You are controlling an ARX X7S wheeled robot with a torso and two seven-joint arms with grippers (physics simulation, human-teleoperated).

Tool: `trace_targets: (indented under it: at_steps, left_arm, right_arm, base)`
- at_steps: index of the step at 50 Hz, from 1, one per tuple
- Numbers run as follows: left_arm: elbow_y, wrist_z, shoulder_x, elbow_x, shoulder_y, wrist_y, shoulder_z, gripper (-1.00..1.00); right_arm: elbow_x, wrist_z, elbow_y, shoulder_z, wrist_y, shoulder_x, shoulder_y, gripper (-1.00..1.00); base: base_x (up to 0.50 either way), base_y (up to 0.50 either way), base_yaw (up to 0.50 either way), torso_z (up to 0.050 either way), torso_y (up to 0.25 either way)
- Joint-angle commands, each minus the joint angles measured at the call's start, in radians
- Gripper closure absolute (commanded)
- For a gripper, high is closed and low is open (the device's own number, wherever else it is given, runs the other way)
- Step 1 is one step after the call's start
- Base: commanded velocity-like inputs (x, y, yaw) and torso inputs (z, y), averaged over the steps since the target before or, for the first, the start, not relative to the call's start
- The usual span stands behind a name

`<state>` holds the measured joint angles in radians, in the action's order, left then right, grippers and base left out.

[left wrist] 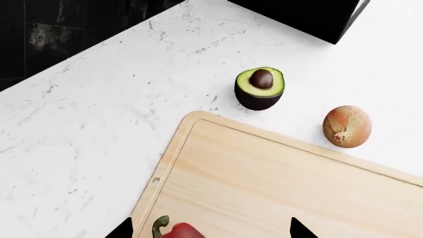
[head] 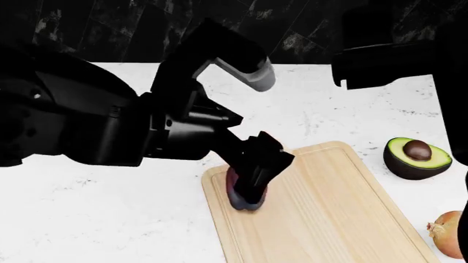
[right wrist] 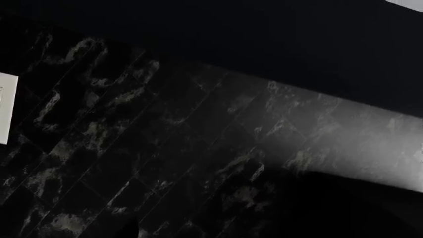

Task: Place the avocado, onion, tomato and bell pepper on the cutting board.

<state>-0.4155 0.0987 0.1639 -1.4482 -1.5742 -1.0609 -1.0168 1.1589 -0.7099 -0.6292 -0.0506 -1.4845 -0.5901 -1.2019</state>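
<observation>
The pale wooden cutting board (left wrist: 278, 178) (head: 329, 219) lies on the white marble counter. The dark red bell pepper (left wrist: 180, 231) (head: 245, 201) rests on the board near its corner, green stem showing. My left gripper (left wrist: 210, 230) (head: 252, 183) hangs over it, open, with its fingers wide apart either side of the pepper. The halved avocado (left wrist: 260, 88) (head: 417, 158) sits pit up on the counter just off the board's far corner. The onion (left wrist: 347, 126) (head: 450, 233) stands beside the board's long edge. The tomato is out of view. My right arm (head: 387, 60) is raised at the upper right, its jaws lost in the dark.
The white marble counter (head: 109, 219) runs back to a dark tiled wall (head: 109, 33) (right wrist: 165, 124). A black block (left wrist: 297, 15) stands beyond the avocado. My bulky left arm (head: 87, 120) covers much of the counter's left side.
</observation>
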Motion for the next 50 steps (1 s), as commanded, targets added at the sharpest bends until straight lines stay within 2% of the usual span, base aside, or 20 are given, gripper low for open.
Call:
trace_targets:
  at_steps: [1, 18, 36, 44, 50]
  left_arm:
    - [0.12, 0.065, 0.038, -0.051, -0.023, -0.033, 0.092, -1.0]
    - [0.217, 0.194, 0.216, -0.081, 0.019, -0.07, 0.11, -1.0]
    - [0.43, 0.47, 0.492, -0.253, 0.063, -0.104, 0.211, -1.0]
    - [0.501, 0.582, 0.587, -0.346, 0.049, -0.109, 0.251, -1.0]
    - [0.562, 0.659, 0.637, -0.426, 0.052, -0.101, 0.269, -1.0]
  right_arm:
    - [0.009, 0.013, 0.003, -0.016, 0.005, 0.01, -0.011, -1.0]
    - [0.03, -0.007, 0.034, 0.011, 0.005, -0.016, -0.064, -1.0]
    - [0.026, 0.052, 0.156, 0.119, -0.01, -0.073, -0.162, -1.0]
    - [-0.122, 0.195, 0.263, 0.335, 0.04, -0.163, -0.241, -1.0]
    - [-0.152, 0.277, 0.379, 0.409, 0.051, -0.156, -0.313, -1.0]
  base:
    - [0.0, 0.0, 0.0, 0.0, 0.0]
    - [0.0, 0.0, 0.0, 0.0, 0.0]
    - [0.0, 0.0, 0.0, 0.0, 0.0]
    - [0.0, 0.0, 0.0, 0.0, 0.0]
    - [0.0, 0.0, 0.0, 0.0, 0.0]
